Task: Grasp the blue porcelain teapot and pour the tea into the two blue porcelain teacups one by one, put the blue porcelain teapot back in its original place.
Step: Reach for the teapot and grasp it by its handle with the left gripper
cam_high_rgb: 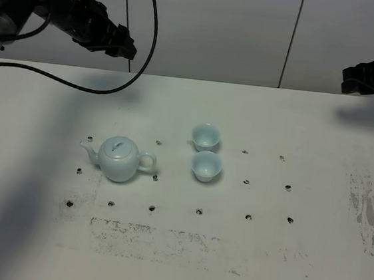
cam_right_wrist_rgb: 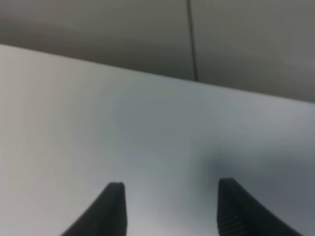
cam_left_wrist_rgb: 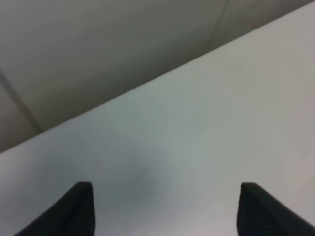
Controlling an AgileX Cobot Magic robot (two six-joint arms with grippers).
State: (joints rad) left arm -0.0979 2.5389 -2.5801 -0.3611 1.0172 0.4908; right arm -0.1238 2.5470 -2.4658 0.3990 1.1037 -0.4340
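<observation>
Teapot [cam_high_rgb: 119, 159] sits on the table [cam_high_rgb: 293, 271] well below the left gripper [cam_high_rgb: 122, 45], handle [cam_high_rgb: 148, 162] turned toward the right gripper [cam_high_rgb: 357, 79]. Both hang empty, jaws apart; whichever descends should close squarely across the handle, keeping the pot level.

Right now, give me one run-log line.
stage: pour not begun | left gripper: open, empty | right gripper: open, empty | teapot: on table | far teacup, near teacup: upright, right of teapot
</observation>
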